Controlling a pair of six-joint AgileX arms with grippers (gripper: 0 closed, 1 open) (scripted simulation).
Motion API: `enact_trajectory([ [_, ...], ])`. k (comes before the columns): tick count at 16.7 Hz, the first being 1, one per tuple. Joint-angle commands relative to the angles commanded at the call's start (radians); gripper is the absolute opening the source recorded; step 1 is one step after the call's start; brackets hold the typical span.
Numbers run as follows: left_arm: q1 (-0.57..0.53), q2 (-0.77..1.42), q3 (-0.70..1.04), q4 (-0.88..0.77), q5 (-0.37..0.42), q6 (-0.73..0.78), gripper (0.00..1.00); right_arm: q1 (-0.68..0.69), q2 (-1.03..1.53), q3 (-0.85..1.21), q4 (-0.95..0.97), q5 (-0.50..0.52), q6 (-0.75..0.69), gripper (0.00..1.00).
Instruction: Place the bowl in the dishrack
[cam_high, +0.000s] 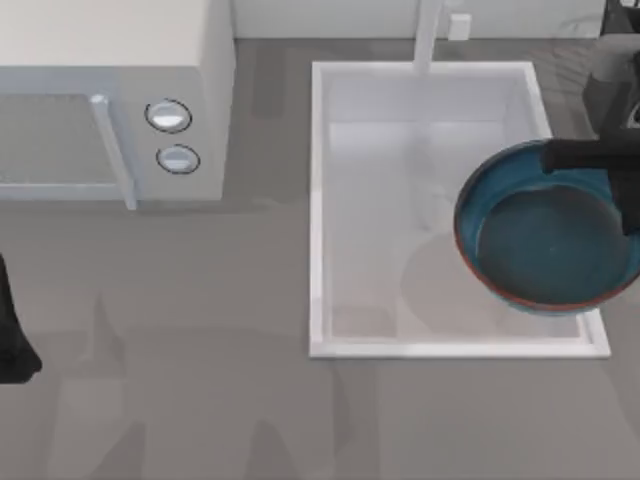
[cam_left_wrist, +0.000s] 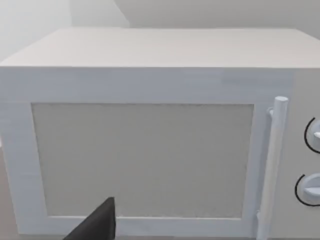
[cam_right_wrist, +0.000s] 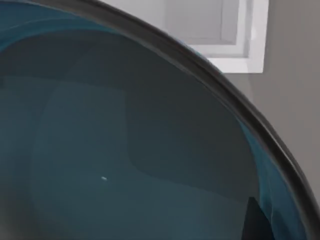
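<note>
Sink (cam_high: 322, 200) right edge: bowl (cam_high: 545, 240) overhangs, seemingly in right hand (cam_high: 560, 156)

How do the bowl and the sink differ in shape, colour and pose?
The bowl is round; the sink is rectangular. The bowl is teal-blue inside with a reddish-brown rim; the sink is white all over. The bowl is far narrower than the sink. The bowl hangs over the sink's right edge with the right claw at its rim, casting a shadow on the sink floor; the sink is set into the counter. Both are open-topped and hold nothing.
</note>
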Motion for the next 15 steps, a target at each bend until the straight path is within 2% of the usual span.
enact_trajectory([
  [9, 0.0, 0.0, 0.0, 0.0, 0.0, 0.0, 1.0, -0.026, -0.022, 0.012, 0.012, -0.02, -0.013, 0.0],
  [12, 0.0, 0.0, 0.0, 0.0, 0.0, 0.0, 1.0, -0.13, -0.078, -0.021, 0.13, -0.088, -0.051, 0.0],
  [15, 0.0, 0.0, 0.0, 0.0, 0.0, 0.0, 1.0, -0.288, -0.156, -0.083, 0.329, -0.188, -0.109, 0.0],
])
